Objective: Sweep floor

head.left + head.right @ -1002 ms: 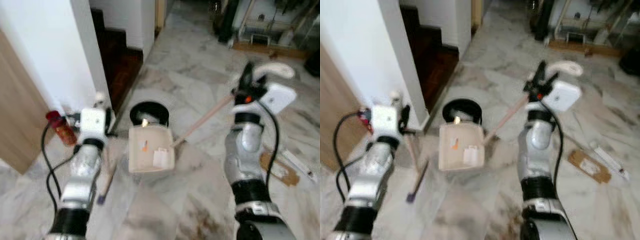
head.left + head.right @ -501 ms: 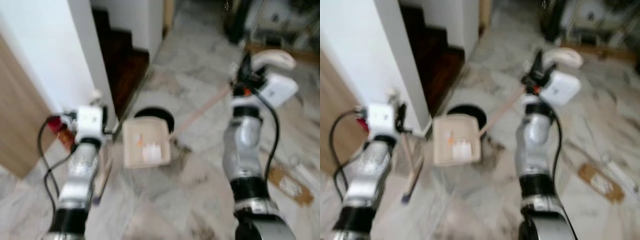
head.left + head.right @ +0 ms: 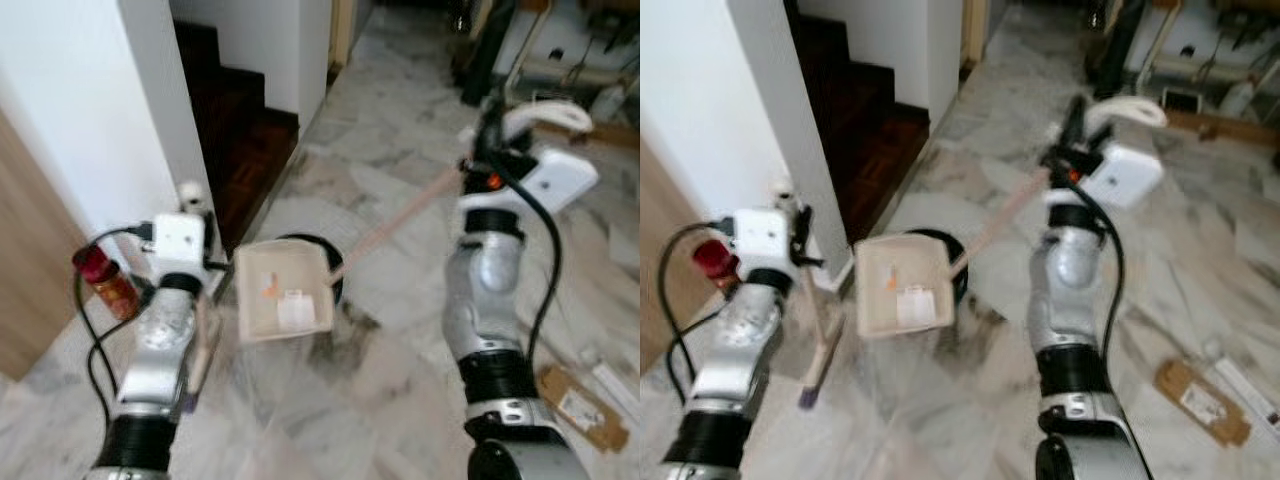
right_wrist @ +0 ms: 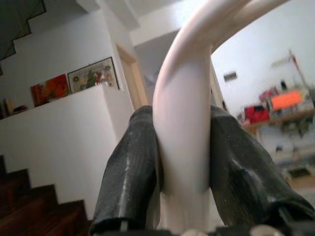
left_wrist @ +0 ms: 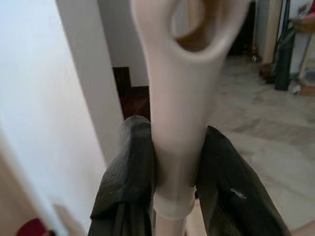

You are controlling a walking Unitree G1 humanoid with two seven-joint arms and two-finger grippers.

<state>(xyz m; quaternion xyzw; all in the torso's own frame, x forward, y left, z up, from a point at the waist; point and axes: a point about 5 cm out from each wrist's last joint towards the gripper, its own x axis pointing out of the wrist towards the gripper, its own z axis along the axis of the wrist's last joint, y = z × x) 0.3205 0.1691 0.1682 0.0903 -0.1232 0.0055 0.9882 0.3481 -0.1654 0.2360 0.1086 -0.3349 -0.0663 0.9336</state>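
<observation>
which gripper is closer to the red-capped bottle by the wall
Left. The left gripper, clamped on the broom handle, sits just beside the red-capped bottle. The right gripper, jaws shut on the dustpan handle, is across the floor, past the dustpan.

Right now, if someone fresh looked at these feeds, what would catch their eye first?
Probably the cream dustpan held above the marble floor ahead, holding scraps, its long handle running up to the right gripper. Next, the left gripper clamped on the broom handle by the white wall corner, with the dark wooden stairs just beyond.
</observation>
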